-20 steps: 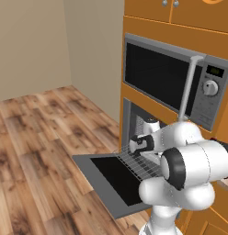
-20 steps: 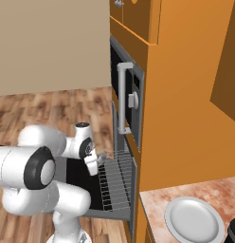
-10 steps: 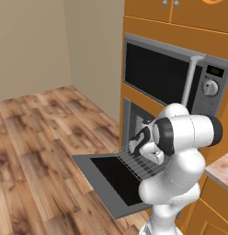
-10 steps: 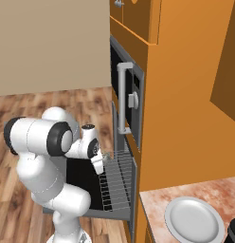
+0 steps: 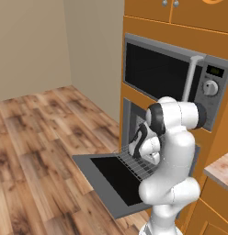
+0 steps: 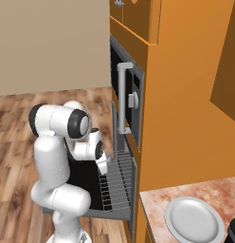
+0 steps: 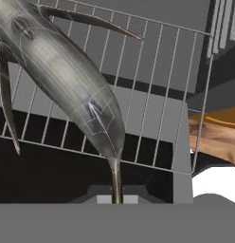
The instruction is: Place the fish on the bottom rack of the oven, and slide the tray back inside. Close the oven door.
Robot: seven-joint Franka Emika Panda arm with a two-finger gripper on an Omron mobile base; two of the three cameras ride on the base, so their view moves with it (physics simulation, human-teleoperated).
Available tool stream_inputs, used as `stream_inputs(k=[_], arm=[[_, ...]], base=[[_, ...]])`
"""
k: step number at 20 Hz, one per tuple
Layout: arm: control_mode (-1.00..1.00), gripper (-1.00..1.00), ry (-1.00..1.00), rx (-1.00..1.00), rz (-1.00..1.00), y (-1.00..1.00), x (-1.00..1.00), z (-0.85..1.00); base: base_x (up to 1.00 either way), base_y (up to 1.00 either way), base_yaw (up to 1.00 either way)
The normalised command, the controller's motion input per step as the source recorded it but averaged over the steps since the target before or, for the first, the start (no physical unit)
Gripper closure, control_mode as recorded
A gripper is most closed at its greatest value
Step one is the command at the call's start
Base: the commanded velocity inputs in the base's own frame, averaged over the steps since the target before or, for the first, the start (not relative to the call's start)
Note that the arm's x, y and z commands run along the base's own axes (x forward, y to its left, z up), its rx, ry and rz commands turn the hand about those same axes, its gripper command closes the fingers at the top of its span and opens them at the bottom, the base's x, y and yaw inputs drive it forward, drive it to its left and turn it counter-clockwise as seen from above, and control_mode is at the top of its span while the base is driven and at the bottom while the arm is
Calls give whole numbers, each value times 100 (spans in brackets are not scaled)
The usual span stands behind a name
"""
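Fish (image 7: 67, 80) in my grip, smooth and grey with a pale sheen and thin dark fins, hangs close over the bottom rack (image 7: 152, 109), a grid of thin silver bars. My jaws are clamped nearly shut on its narrow tail end, which tapers down to the bottom of the hand view.

From the left base view, the oven door (image 5: 104, 179) lies flat and open in front of the oven (image 5: 129, 119), a grey rim around a black pane, with the rack drawn out over it and my gripper (image 5: 136, 149) poised above the bars. The right base view adds what the left cannot: the rack (image 6: 117, 182) seen along its length beside the orange cabinet, my gripper (image 6: 102, 167) just above it, and a round white plate (image 6: 194, 219) on the speckled counter (image 6: 157, 201) to the oven's right. The grey microwave (image 5: 180, 82) with its dial sits directly above the oven.

Compared with a second ago, my arm has folded upright, the elbow risen from low in front of the door to beside the microwave.
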Motion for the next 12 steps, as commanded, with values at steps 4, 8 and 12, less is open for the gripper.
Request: stream_inputs(k=[4, 8, 12], arm=[[-100, 100, 0, -3, 0, 0, 36, -44], [-100, 100, 0, -3, -1, 0, 38, -41], [-100, 100, 0, -3, -1, 0, 36, -39]], base=[[0, 0, 0], [0, 0, 0], [0, 0, 0]])
